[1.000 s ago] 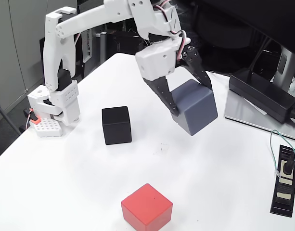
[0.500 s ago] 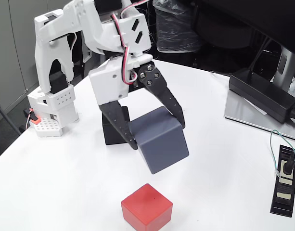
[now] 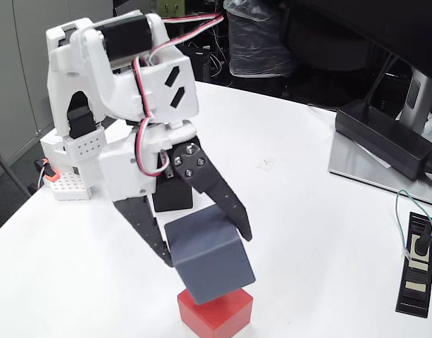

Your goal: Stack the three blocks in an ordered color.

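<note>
In the fixed view the white arm reaches forward and down over the white table [image 3: 321, 232], and its gripper [image 3: 205, 253] is clamped on the blue-grey block [image 3: 210, 262], one black finger [image 3: 149, 229] pressing its left face and the other [image 3: 219, 197] lying along its upper right edge. The blue-grey block sits tilted, one corner lower than the rest, directly over the red block [image 3: 219, 315]; its underside looks to be touching or just above the red block's top, and I cannot tell which. The red block rests on the table near the bottom edge of the picture, partly hidden by the block above it. The black block [image 3: 175, 198] stands on the table behind the gripper, only part of its front showing between the arm's white housing and the right finger. At the left, beside the arm's base, lies a small white perforated brick [image 3: 66, 186] with an orange part. On the right a black power adapter [image 3: 383, 137] rests on a grey stand, and a black power strip [image 3: 416, 264] with a plugged cable lies near the table's right edge
</note>
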`<state>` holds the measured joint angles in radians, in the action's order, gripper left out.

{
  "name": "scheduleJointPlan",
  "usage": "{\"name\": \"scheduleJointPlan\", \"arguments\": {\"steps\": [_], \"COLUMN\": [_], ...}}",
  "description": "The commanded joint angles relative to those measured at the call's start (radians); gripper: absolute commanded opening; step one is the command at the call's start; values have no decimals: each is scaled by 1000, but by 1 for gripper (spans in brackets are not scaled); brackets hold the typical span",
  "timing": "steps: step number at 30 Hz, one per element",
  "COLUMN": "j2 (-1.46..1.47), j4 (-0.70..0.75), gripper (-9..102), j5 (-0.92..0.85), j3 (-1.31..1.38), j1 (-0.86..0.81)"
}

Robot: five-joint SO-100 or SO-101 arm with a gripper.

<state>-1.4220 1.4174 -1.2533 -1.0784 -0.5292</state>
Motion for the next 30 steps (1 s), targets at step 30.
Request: {"name": "scheduleJointPlan", "arguments": {"steps": [30], "j2": [103], "j4": [-15], "gripper": [21], "j5": [11], "j3": [9], "j1": [-8]}}
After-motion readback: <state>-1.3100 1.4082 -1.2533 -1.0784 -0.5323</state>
